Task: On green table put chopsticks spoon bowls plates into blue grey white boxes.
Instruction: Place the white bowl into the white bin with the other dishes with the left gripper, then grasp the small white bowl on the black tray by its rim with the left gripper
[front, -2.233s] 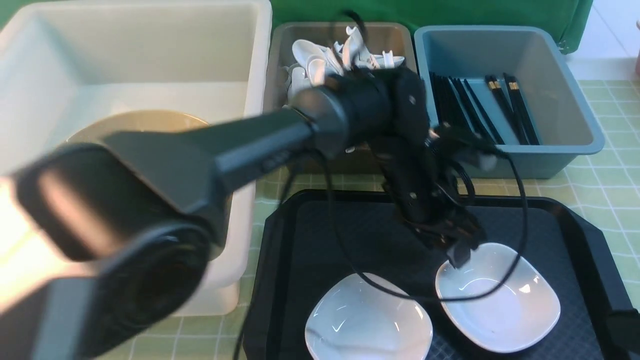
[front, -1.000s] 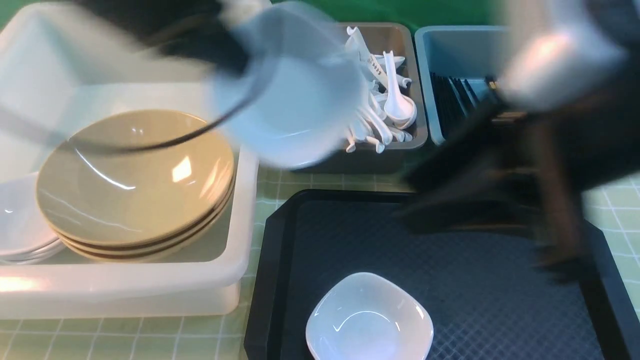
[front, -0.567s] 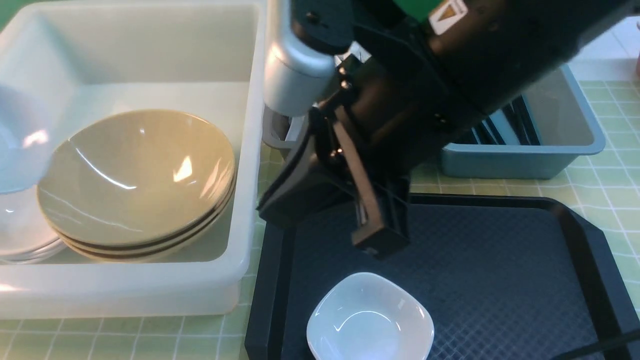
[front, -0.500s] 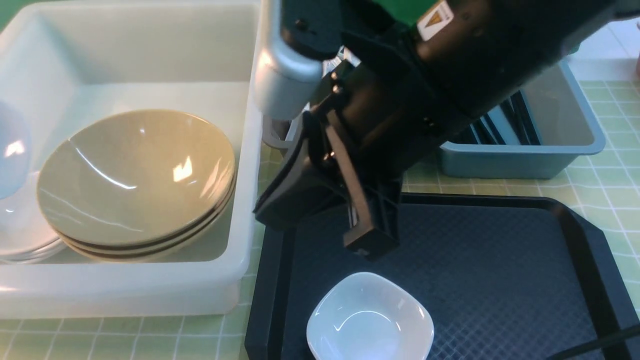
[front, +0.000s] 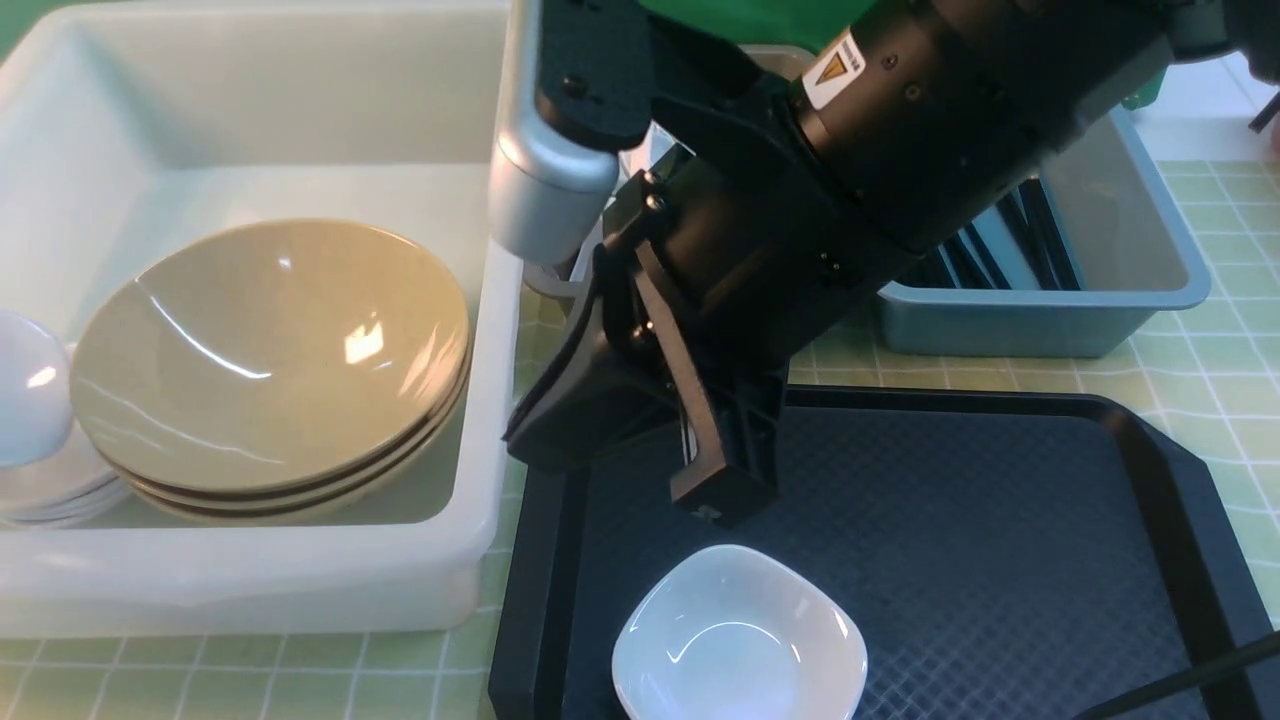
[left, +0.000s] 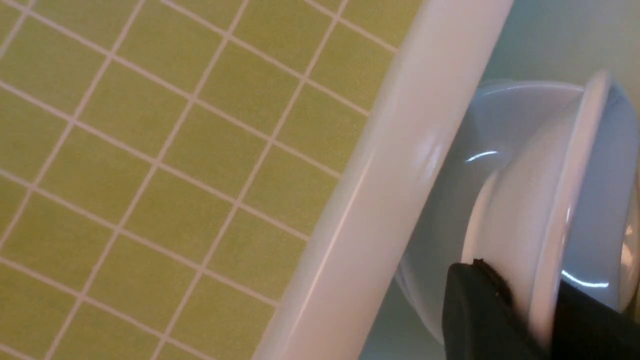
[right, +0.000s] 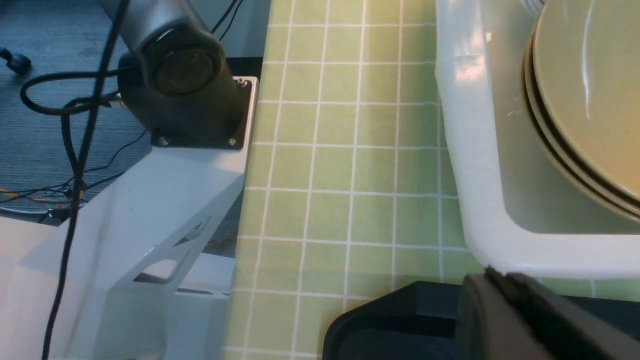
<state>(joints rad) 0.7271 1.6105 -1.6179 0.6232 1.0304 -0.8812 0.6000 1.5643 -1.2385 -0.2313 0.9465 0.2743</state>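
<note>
First, in front, a white bowl (front: 738, 640) is seen on the black tray (front: 1000, 560) near the right pincer (front: 715, 495), which is closed and empty. Hard, slippery and breakable, it is best pinched by its rim. From the left wrist, the left pincer (left: 530, 305) is seen clamped on a white dish (left: 550, 200) in the white box (left: 400, 175), a grip hidden in front. At the right wrist, nothing is held.

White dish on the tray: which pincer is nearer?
Right. The right pincer hangs close to the white dish; the left pincer holds another bowl inside the white box, far off.
</note>
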